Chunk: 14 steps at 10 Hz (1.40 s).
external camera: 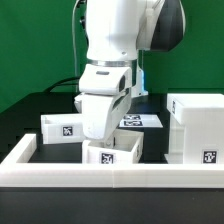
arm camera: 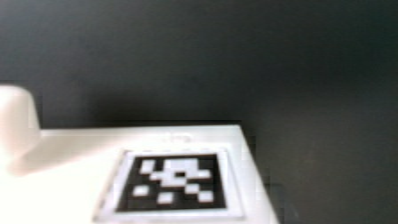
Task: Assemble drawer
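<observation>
The drawer's big open-fronted white box [external camera: 196, 126] stands at the exterior view's right. One small white tray [external camera: 60, 127] lies at the left. A second small tray [external camera: 112, 153] lies at the front middle. My gripper [external camera: 101, 137] hangs low, directly over this second tray. Its fingertips are hidden by the hand and the tray wall, so I cannot tell whether they are open or shut. The wrist view shows, very close and blurred, a white tagged surface [arm camera: 175, 180] on the black table. No finger shows clearly there.
The marker board [external camera: 143, 120] lies flat behind the gripper. A long low white rail [external camera: 110, 173] edges the table's front and runs back along the left side. A rounded white lump [arm camera: 15, 118] sits at the edge of the wrist view.
</observation>
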### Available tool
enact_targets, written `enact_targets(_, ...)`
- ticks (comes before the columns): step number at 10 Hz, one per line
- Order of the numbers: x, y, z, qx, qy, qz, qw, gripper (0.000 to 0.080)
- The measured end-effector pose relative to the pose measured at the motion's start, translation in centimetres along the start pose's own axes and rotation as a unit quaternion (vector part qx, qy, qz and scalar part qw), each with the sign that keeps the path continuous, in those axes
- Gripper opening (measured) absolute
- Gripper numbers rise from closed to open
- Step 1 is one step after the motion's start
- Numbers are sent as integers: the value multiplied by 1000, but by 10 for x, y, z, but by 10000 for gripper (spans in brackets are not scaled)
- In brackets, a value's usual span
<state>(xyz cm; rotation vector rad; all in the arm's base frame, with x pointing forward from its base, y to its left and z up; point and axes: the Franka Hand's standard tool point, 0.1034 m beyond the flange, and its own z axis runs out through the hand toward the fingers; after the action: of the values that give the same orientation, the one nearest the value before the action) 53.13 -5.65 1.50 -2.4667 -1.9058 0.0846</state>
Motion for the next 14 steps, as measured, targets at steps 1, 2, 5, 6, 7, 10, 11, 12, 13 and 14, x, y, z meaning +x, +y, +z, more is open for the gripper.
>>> enact_targets(1, -2, 0, 1, 1, -1, -15, 1000, 41)
enact_targets(2, -5, 0, 1, 1, -6, -49, 999, 41)
enact_targets(5, 6, -2, 2, 0, -4, -49, 999, 41)
enact_targets(6, 17, -4, 1, 3, -2, -50, 999, 41)
enact_targets(7, 25, -4, 0, 4, -1, -52, 999, 41)
enact_targets(10, 34, -3, 0, -12, 5, -44, 999, 41)
enact_targets(11, 32, -5, 2, -8, 4, -43, 999, 41)
enact_targets(12, 32, -5, 2, -9, 4, -44, 999, 41)
enact_targets(13, 31, -5, 4, -14, 5, -50, 999, 41)
enact_targets(14, 39, -4, 3, -26, 4, -53, 998, 41)
